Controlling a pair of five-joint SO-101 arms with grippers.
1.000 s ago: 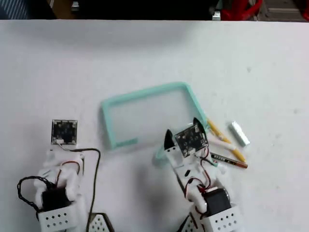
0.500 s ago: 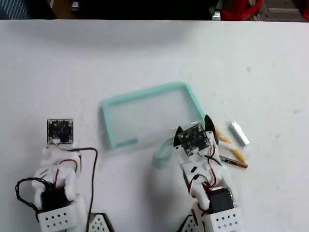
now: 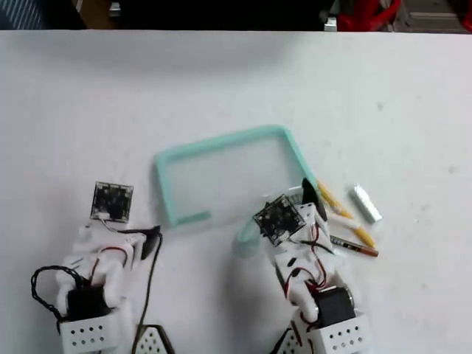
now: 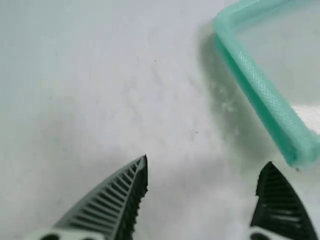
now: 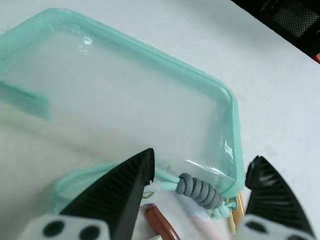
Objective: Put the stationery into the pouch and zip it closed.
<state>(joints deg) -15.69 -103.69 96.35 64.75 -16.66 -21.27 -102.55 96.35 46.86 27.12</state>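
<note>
Hovering fingers-apart: right hand over the 5 o'clock corner of the teal-edged pouch, left hand, likewise spread, beside its 8 o'clock corner; pens and silver stick loose on the surface at its 4 o'clock.

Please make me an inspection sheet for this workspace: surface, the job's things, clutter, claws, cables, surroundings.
Surface: white table, no spills seen.
Job's things: clear pouch with teal edge lies flat. The yellow pencils, a dark pen and a silver stick lie on the table beside the end nearer the right arm, outside the pouch.
Clutter: nothing seen.
Claws: left claw open over the table near a pouch corner. Right claw open over the pouch corner that has the grey zip cord.
Cables: black cable runs beside the left arm; red and white wires on the right arm.
Surroundings: dark strip beyond the far edge, with a red object.
</note>
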